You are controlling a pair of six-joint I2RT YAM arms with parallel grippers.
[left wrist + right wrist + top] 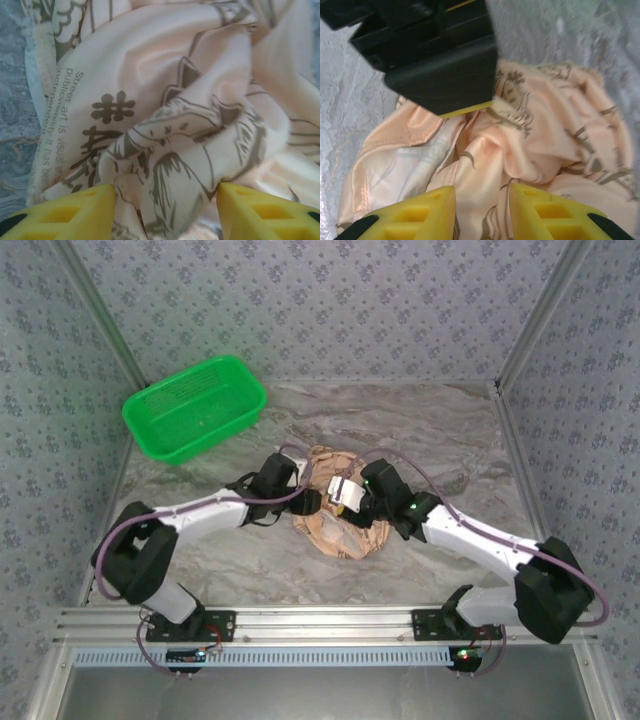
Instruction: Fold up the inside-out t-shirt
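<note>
On the marbled table the t-shirt is seen as a crumpled heap in the middle, just in front of the two arms, and no flat hem or sleeve can be made out. The main danger is judged to be that the heap is only pulled tighter. The left gripper and the right gripper are both over the same bunch, so several layers may be dragged together instead of being spread. A knock between the two is also possible, because a black body, probably of the left one, is seen just above the right fingers. The green basket is placed at the far left corner, well apart, and nothing is blocked by it. The left fingers are held spread, with a thick fold filling the gap and touching both; whether it is squeezed cannot be told. The right fingers are set closer, a ridge of cloth is seen between them, and a pinch cannot be confirmed either. If only one layer is caught, it may slip out.
</note>
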